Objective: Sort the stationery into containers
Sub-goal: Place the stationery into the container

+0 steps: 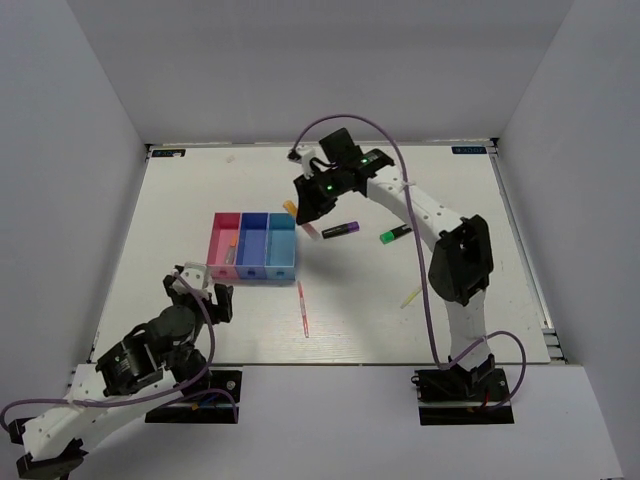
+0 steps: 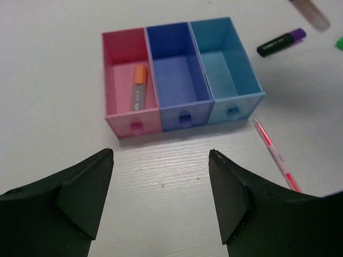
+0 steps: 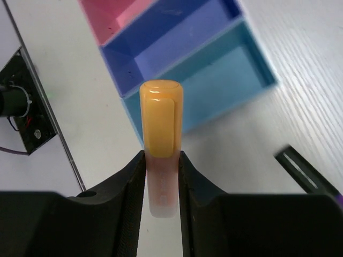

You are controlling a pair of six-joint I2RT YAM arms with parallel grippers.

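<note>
Three joined bins stand left of centre: pink-red (image 1: 219,245), dark blue (image 1: 253,243), light blue (image 1: 282,243). The pink-red bin (image 2: 119,80) holds an orange-capped marker (image 2: 139,88). My right gripper (image 1: 306,218) is shut on an orange-capped marker (image 3: 161,112) with a pale peach body, held above the table just right of the light blue bin (image 3: 214,75). My left gripper (image 2: 161,160) is open and empty, in front of the bins. On the table lie a purple-ended highlighter (image 1: 341,230), a green-ended highlighter (image 1: 395,235), a pink-red pen (image 1: 303,308) and a pale yellow pen (image 1: 411,297).
The white table is walled at the back and sides. The pink-red pen (image 2: 276,155) lies just in front of and right of the light blue bin (image 2: 225,64). The purple-ended highlighter (image 2: 280,43) lies right of the bins.
</note>
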